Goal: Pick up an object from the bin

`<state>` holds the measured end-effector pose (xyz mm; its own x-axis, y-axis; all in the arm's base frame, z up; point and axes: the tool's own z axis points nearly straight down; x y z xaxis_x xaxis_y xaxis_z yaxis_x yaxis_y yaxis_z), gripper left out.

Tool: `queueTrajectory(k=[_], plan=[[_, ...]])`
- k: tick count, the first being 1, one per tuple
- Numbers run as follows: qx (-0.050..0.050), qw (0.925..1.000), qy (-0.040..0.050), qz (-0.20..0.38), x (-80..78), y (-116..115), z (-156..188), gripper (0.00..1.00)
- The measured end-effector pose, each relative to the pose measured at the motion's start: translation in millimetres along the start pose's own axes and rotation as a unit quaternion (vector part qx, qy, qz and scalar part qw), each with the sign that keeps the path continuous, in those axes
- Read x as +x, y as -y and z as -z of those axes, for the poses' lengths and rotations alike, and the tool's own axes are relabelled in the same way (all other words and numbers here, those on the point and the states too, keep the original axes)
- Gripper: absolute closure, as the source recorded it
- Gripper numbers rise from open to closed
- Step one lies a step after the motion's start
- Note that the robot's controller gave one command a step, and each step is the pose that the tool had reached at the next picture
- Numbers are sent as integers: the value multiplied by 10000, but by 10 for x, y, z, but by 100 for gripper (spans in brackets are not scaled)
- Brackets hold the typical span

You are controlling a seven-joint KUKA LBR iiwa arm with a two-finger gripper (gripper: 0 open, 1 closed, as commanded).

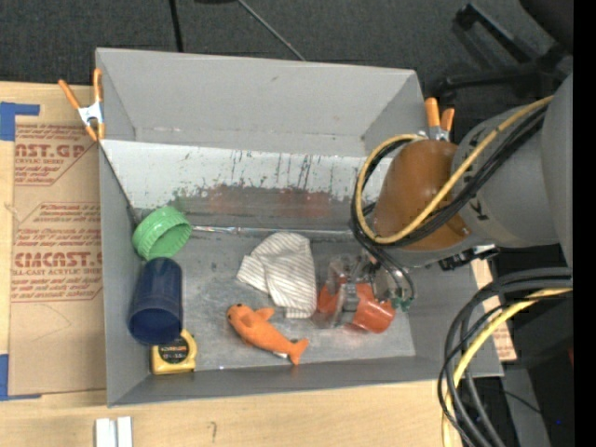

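A: Surface and room first, pls?

B: I look at the grey metal bin. Floor is scuffed, w/ reddish streaks low on the back wall. It sits on a pale wood table, w/ dark floor behind.

A: And the obj. for the pick?

B: A red-orange plastic piece, rounded, at the view's R end of the floor, near the front wall. The gripper is down right at it. Spread or closed, I cannot tell.

A: Neighbours?

B: White striped cloth just beside, orange toy fish near. Green lid, blue cup and yellow tape measure are well apart, at the L end.
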<state>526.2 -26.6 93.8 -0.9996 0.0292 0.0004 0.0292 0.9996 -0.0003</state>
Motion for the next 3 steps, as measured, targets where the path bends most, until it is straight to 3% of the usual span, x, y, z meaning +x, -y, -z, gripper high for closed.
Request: queueTrajectory(k=[1, 2, 3], plan=[[-2, 10000, 12, -92, -115, -6, 708, 100], [-1, 10000, 11, -94, -115, -5, 708, 100], [-4, 10000, 17, -14, 36, -240, 1792, 100]])
